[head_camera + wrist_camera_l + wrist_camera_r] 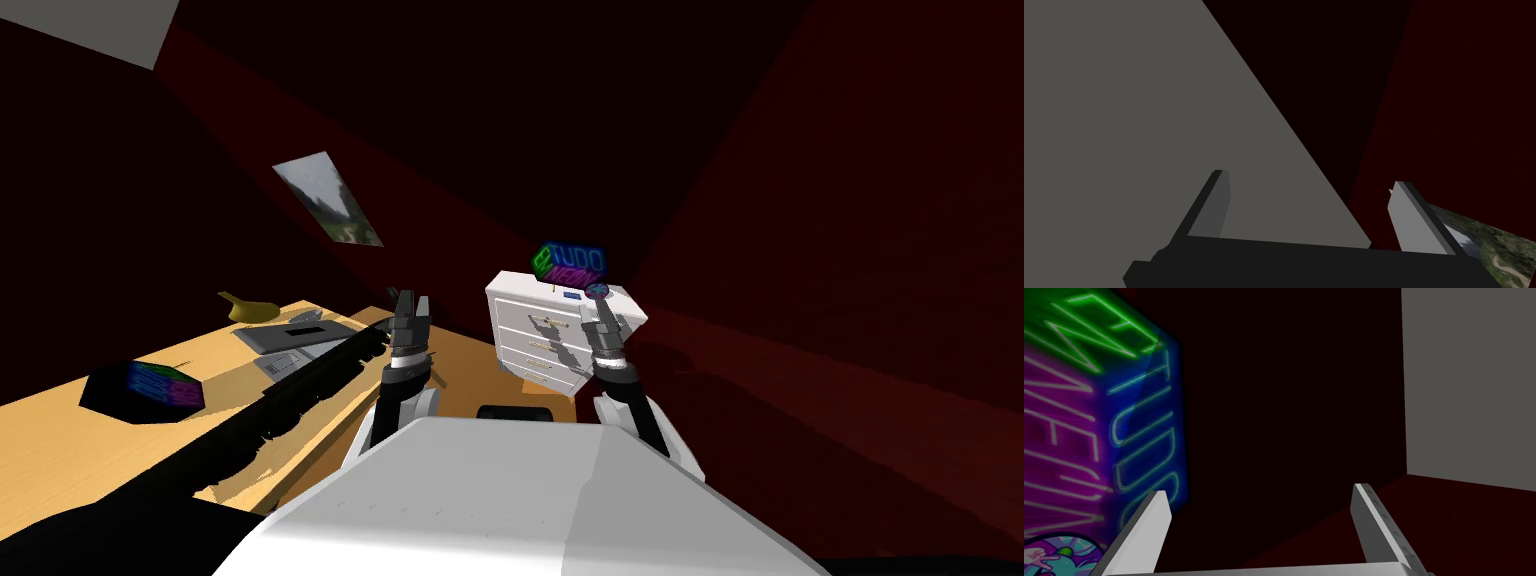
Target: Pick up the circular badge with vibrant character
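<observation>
Jaws on our right gripper (1259, 489) stand spread and empty; the circular badge (1059, 553) lies just outside one finger, beside the neon cube (1099, 413). We judge the grasp not yet begun. Left gripper (1310, 177) likewise spread, empty.

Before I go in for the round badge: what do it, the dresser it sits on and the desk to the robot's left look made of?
Badge: flat disc with a printed purple and teal cartoon face; the material can't be told.
Dresser: plain matte white, possibly painted wood, with gold-coloured handles that look like metal.
Desk: pale yellow-brown matte top, likely wood, though no grain shows.
</observation>
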Robot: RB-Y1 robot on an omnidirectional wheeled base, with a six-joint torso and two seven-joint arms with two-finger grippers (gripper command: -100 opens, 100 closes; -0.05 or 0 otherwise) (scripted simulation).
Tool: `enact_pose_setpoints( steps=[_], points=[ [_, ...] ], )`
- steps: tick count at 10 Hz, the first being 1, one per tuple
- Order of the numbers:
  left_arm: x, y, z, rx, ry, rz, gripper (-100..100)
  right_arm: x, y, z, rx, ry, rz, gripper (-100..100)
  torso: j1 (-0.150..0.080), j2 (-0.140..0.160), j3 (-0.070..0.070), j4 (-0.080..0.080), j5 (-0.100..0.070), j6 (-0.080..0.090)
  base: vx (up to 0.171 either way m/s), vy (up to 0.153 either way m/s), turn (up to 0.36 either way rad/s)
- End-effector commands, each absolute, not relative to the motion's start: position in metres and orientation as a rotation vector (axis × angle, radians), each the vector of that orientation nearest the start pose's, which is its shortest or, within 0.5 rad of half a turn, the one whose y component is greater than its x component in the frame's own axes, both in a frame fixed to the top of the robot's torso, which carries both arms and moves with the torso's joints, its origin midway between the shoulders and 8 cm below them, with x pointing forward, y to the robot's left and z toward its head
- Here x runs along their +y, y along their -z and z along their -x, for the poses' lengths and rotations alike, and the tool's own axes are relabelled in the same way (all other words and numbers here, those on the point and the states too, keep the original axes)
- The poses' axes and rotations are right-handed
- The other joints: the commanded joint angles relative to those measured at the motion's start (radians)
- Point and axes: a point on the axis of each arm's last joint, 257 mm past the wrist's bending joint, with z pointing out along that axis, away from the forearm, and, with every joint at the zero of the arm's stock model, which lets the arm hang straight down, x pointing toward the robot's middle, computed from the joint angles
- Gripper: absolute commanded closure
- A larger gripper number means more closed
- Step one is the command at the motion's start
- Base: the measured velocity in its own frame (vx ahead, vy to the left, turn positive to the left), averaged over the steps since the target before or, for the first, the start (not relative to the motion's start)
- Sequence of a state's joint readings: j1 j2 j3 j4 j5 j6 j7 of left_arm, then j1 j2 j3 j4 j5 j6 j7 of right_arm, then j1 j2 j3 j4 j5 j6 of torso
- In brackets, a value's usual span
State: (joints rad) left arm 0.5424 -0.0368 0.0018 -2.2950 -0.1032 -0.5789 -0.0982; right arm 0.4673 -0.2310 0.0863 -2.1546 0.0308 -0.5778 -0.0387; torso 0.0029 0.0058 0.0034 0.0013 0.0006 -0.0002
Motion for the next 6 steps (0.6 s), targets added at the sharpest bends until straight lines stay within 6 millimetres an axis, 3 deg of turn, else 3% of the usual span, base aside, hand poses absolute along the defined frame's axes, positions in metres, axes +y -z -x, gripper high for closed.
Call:
enact_pose_setpoints(
  steps=[1,6],
  points=[
    [0.271,-0.032,-0.326,0.630,1.141,0.536,0,-0.221,0.021,-0.359,0.872,-1.414,-0.482,-100,0.000,0.000,0.000,0.000,0.000,0.000,-0.079,0.063,0.028],
    [0.271,-0.032,-0.326,0.630,1.141,0.536,0,-0.191,0.047,-0.362,0.998,-1.451,-0.333,-100,0.001,0.001,0.001,0.000,0.000,0.000,-0.098,0.063,0.054]
  ],
)
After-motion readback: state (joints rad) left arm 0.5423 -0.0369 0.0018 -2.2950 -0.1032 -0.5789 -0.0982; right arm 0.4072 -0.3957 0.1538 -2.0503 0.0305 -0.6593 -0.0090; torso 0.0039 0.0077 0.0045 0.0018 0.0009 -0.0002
